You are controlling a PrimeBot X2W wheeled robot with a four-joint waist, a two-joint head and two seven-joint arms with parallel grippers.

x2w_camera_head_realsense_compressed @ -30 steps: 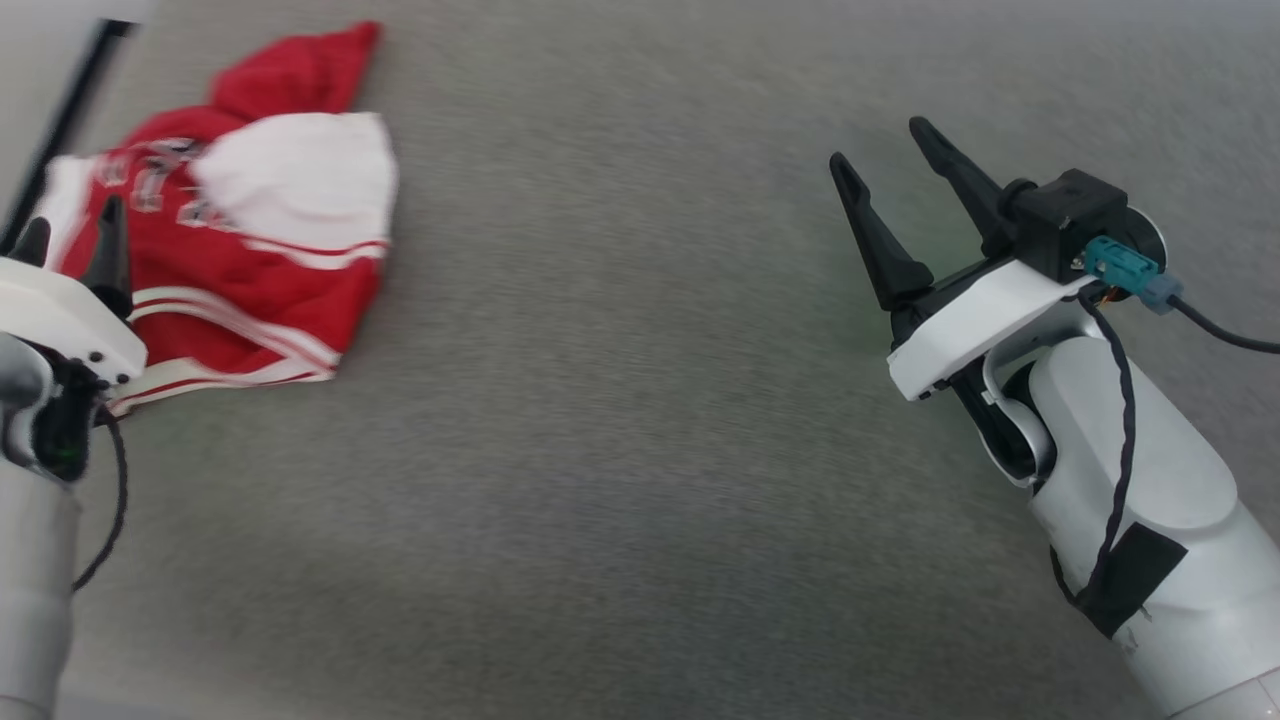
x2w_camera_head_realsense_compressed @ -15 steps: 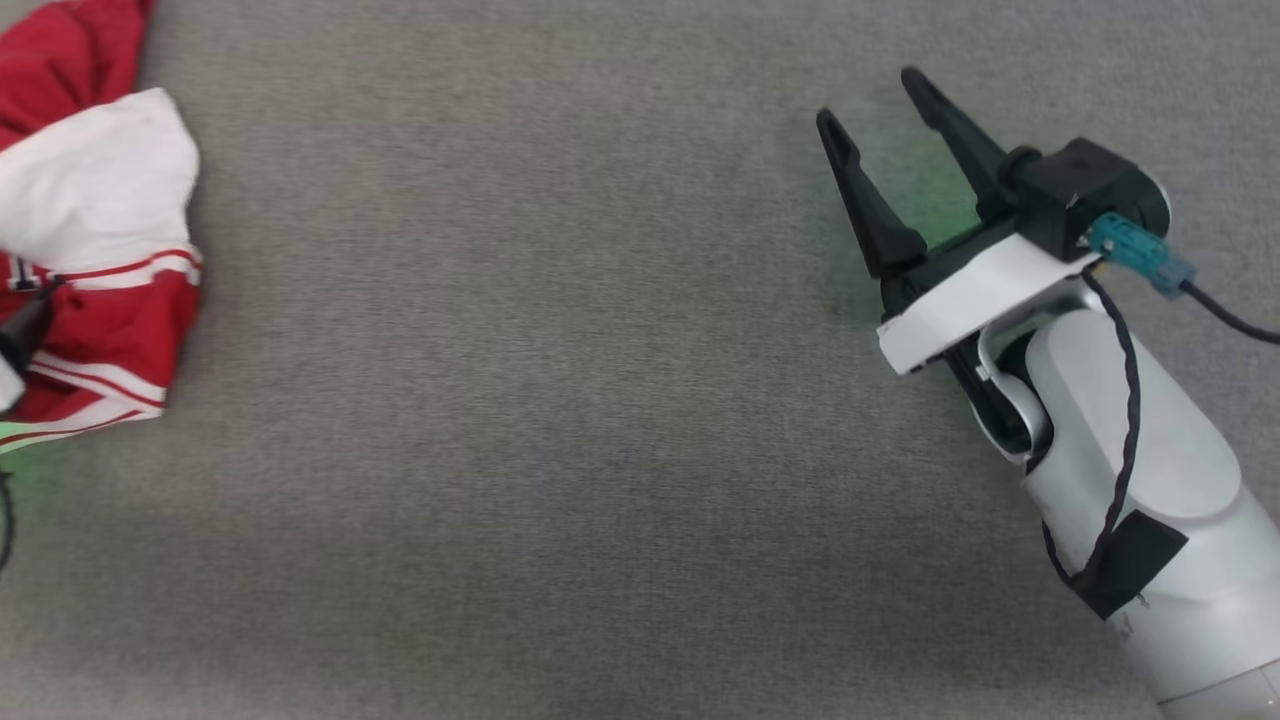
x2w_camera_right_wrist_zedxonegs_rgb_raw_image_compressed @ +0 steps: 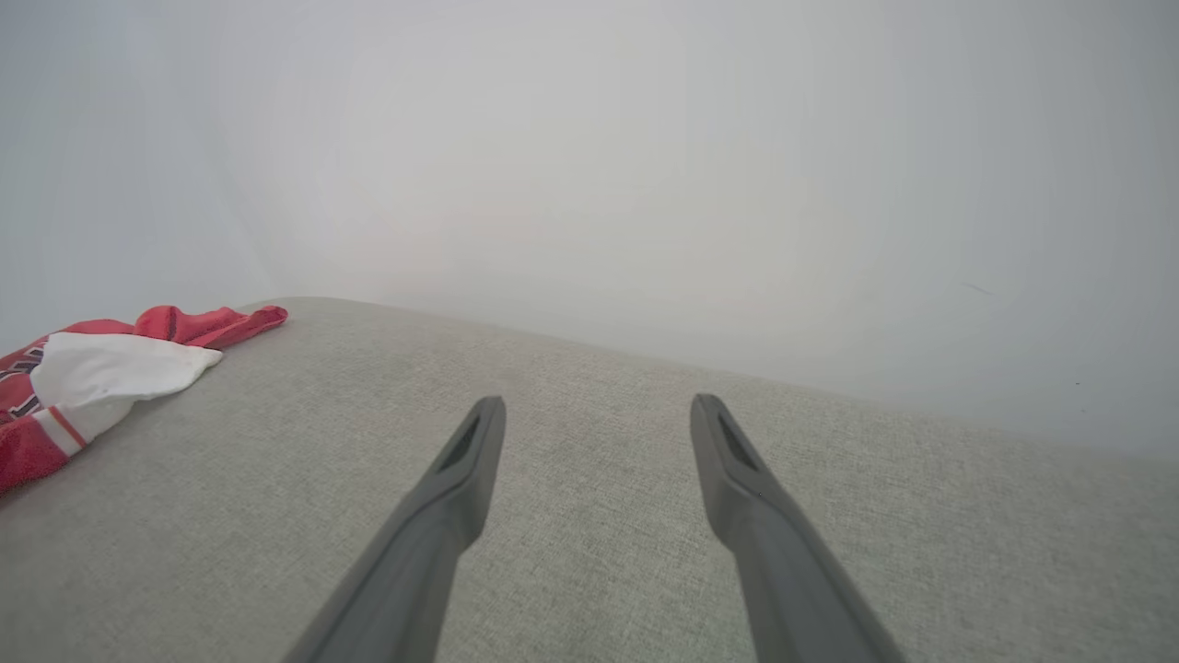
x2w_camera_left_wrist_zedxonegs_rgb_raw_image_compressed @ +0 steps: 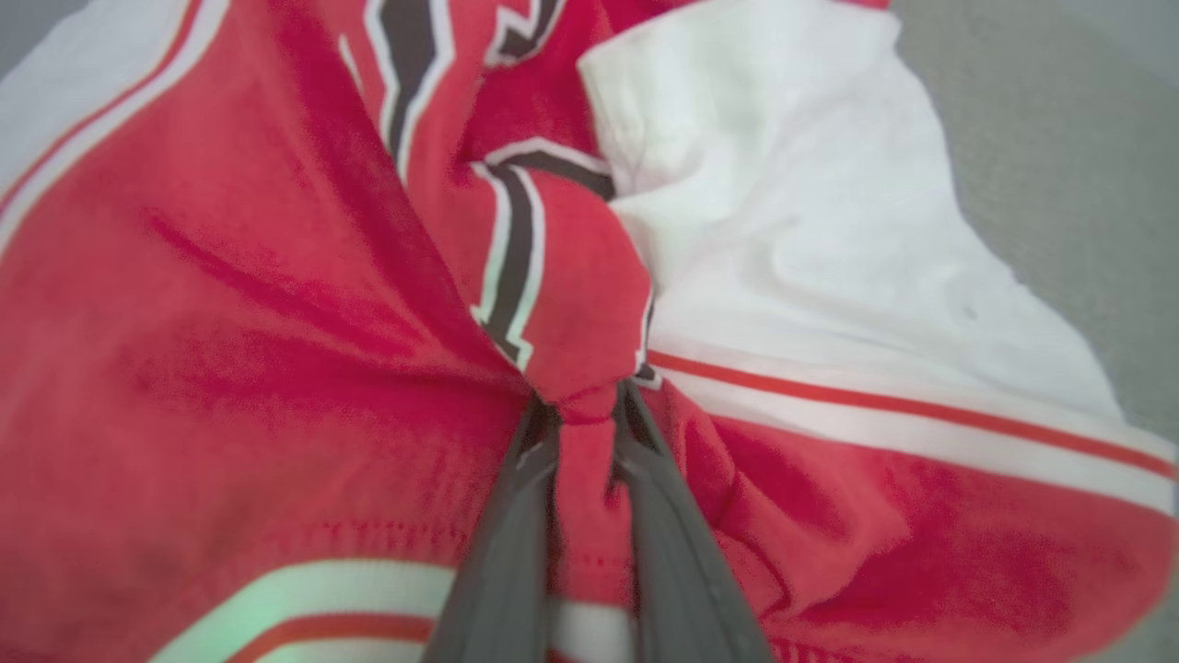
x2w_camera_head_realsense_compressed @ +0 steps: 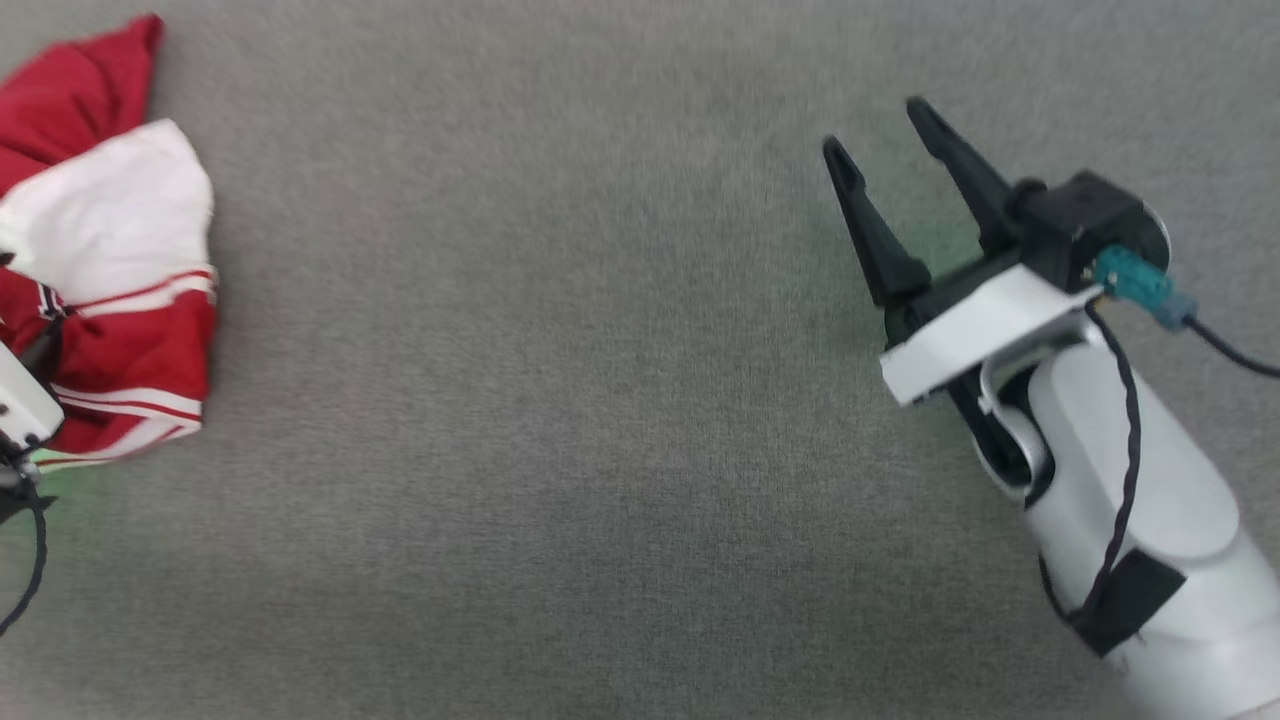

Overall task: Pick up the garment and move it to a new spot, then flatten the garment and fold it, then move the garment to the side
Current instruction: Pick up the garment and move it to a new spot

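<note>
The garment (x2w_camera_head_realsense_compressed: pixel 110 300), a crumpled red jersey with white lining turned up and red-and-white striped trim, lies at the left edge of the head view. In the left wrist view my left gripper (x2w_camera_left_wrist_zedxonegs_rgb_raw_image_compressed: pixel 585 410) is shut on a raised fold of the garment (x2w_camera_left_wrist_zedxonegs_rgb_raw_image_compressed: pixel 276 322), just below its black, white-edged lettering. In the head view one dark finger (x2w_camera_head_realsense_compressed: pixel 40 345) of the left gripper shows against the cloth. My right gripper (x2w_camera_head_realsense_compressed: pixel 880 140) hovers far to the right, open and holding nothing. From the right wrist, that gripper (x2w_camera_right_wrist_zedxonegs_rgb_raw_image_compressed: pixel 599 414) points at bare surface, with the garment (x2w_camera_right_wrist_zedxonegs_rgb_raw_image_compressed: pixel 101 368) at the far left.
A grey woven surface (x2w_camera_head_realsense_compressed: pixel 550 400) stretches between the garment and the right arm. In the right wrist view its far edge meets a pale wall (x2w_camera_right_wrist_zedxonegs_rgb_raw_image_compressed: pixel 645 184). A black cable (x2w_camera_head_realsense_compressed: pixel 1225 345) trails from the right wrist.
The head camera has swung, so the garment now sits at the picture's left edge. My left gripper has closed on a fold of the garment. The right gripper stays open.
</note>
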